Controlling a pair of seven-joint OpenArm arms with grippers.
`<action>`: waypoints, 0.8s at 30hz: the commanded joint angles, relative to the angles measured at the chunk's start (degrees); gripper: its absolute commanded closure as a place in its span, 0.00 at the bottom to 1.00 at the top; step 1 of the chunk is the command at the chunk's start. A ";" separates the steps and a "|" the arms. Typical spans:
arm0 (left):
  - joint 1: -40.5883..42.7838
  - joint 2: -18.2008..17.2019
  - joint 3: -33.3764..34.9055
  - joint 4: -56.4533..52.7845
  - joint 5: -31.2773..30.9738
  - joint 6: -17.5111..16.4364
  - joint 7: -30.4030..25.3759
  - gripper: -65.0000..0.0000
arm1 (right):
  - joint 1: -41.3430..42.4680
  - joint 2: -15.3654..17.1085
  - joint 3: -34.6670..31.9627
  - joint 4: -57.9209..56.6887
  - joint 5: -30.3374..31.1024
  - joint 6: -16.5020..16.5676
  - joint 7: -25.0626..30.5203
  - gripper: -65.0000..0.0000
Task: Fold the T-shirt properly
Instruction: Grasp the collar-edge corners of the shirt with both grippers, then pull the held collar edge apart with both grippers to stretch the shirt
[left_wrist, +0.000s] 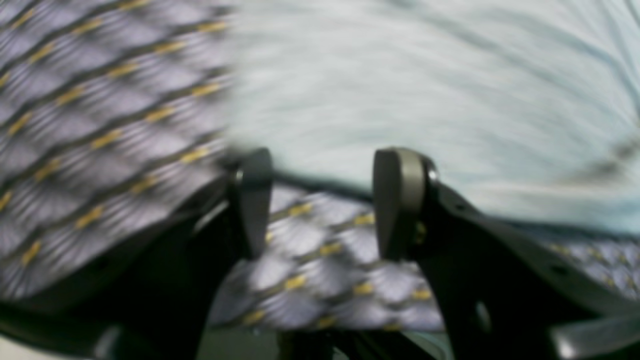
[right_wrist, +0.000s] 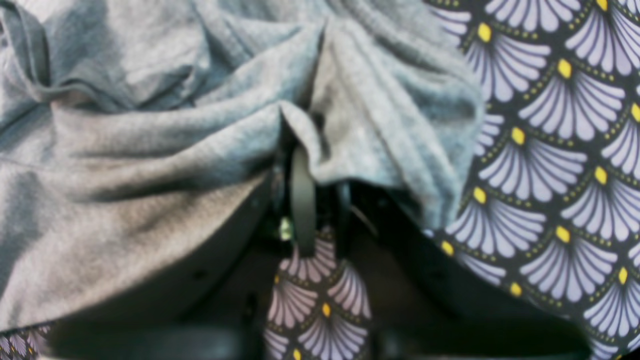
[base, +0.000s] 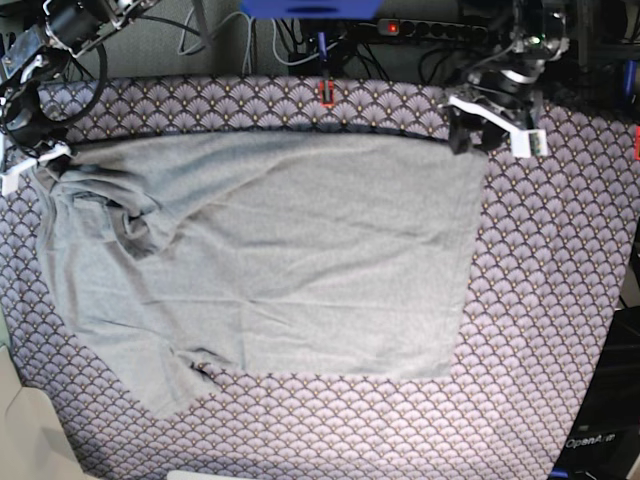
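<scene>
The light grey T-shirt (base: 300, 250) lies spread out on the table, bunched and wrinkled at its left side. My right gripper (base: 40, 160) is at the shirt's far left corner. In the right wrist view this gripper (right_wrist: 307, 167) is shut on a fold of the shirt (right_wrist: 150, 150), and fabric drapes over its fingers (right_wrist: 302, 200). My left gripper (base: 470, 135) is at the shirt's far right corner. In the left wrist view it (left_wrist: 325, 165) is open and empty, just short of the shirt's edge (left_wrist: 425, 90). That view is blurred.
A purple fan-scale patterned cloth (base: 540, 350) covers the table under the shirt; it also shows in the left wrist view (left_wrist: 100, 100) and the right wrist view (right_wrist: 550, 150). Cables and a power strip (base: 440, 28) run behind the far edge. A small red marker (base: 325, 92) sits at the back middle.
</scene>
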 joint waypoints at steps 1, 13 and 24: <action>0.07 -0.24 -0.64 -0.40 -1.69 -0.53 -1.49 0.50 | 0.02 0.53 -0.06 0.56 -0.03 -0.03 -0.52 0.96; -3.36 1.16 -1.25 -6.90 -6.08 -0.53 -2.19 0.50 | -0.07 0.53 -0.15 0.56 -0.11 -0.03 -0.52 0.96; -5.47 3.27 -0.99 -7.34 -6.00 -0.53 -1.75 0.50 | -0.07 0.53 -0.15 0.56 -0.20 -0.03 -0.44 0.96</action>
